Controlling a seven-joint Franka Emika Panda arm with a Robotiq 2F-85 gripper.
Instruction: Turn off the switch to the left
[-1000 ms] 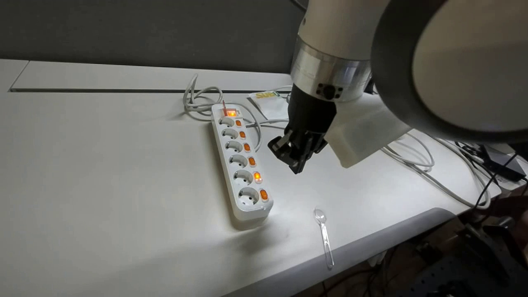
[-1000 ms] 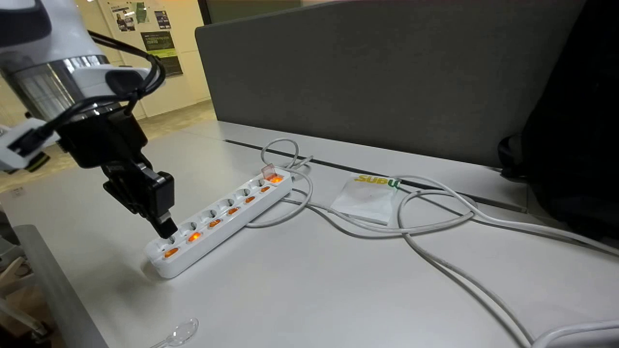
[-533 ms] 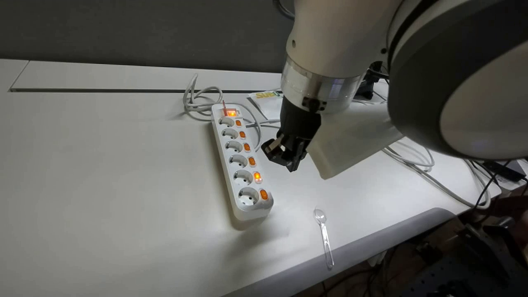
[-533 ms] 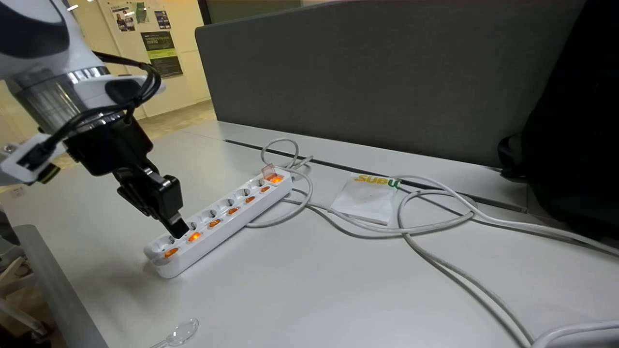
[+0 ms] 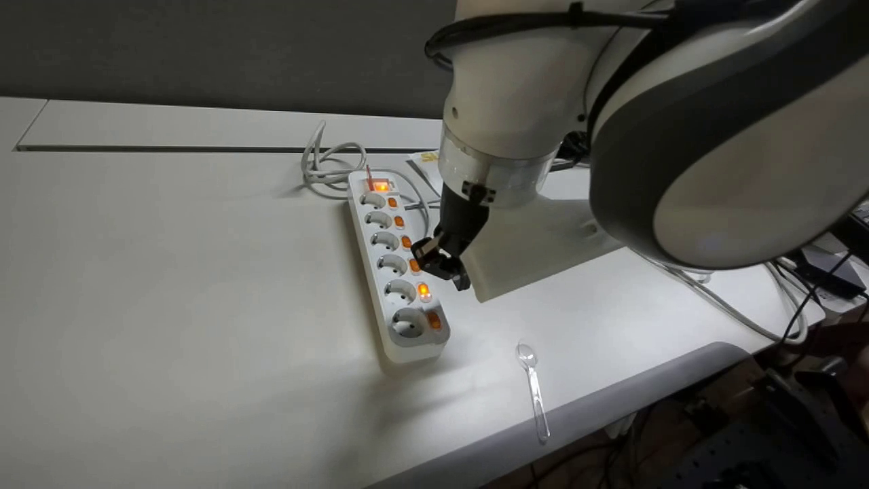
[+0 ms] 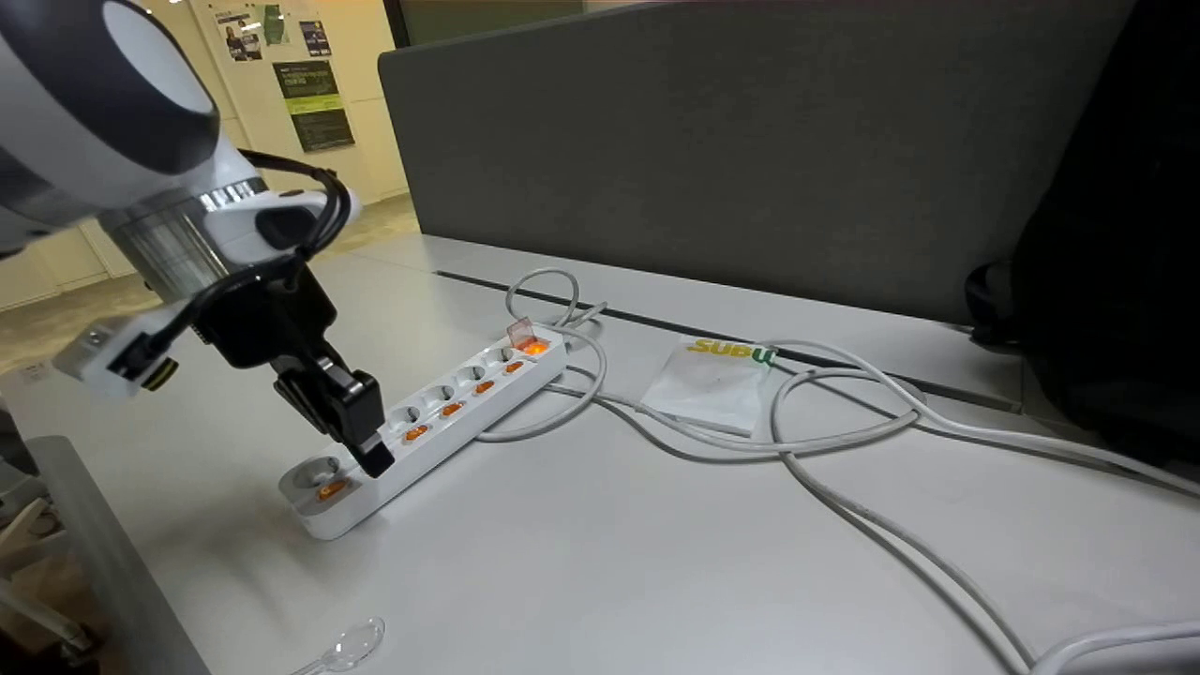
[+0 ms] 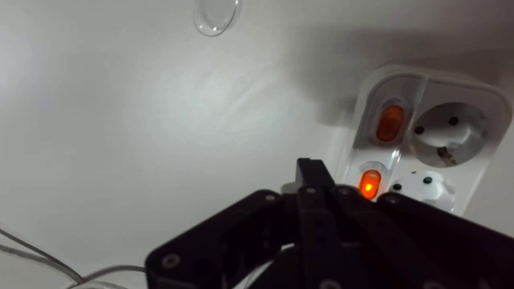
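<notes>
A white power strip (image 5: 415, 351) lies on the table, with sockets and a row of orange switches; it also shows in an exterior view (image 6: 441, 457) and the wrist view (image 7: 445, 85). One small switch (image 5: 423, 292) glows near the close end; it also shows in the wrist view (image 7: 369, 185). The end switch (image 7: 390, 123) is unlit. The main switch (image 6: 535, 348) glows at the far end. My gripper (image 5: 463, 280) is shut and empty, its tips together beside the glowing small switch in the wrist view (image 7: 314, 173). In an exterior view the gripper (image 6: 377, 459) hides that switch.
A clear plastic spoon (image 5: 533, 390) lies near the table's front edge (image 5: 611, 397). Grey cables (image 6: 834, 445) and a white packet (image 6: 712, 386) lie beside the strip. A grey partition (image 6: 750, 141) stands behind, with a black bag (image 6: 1106, 309) at one side.
My gripper has moved over toward the strip, leftward in one exterior view and rightward and down in the other, where it now covers the glowing small switch. The strip has not moved.
</notes>
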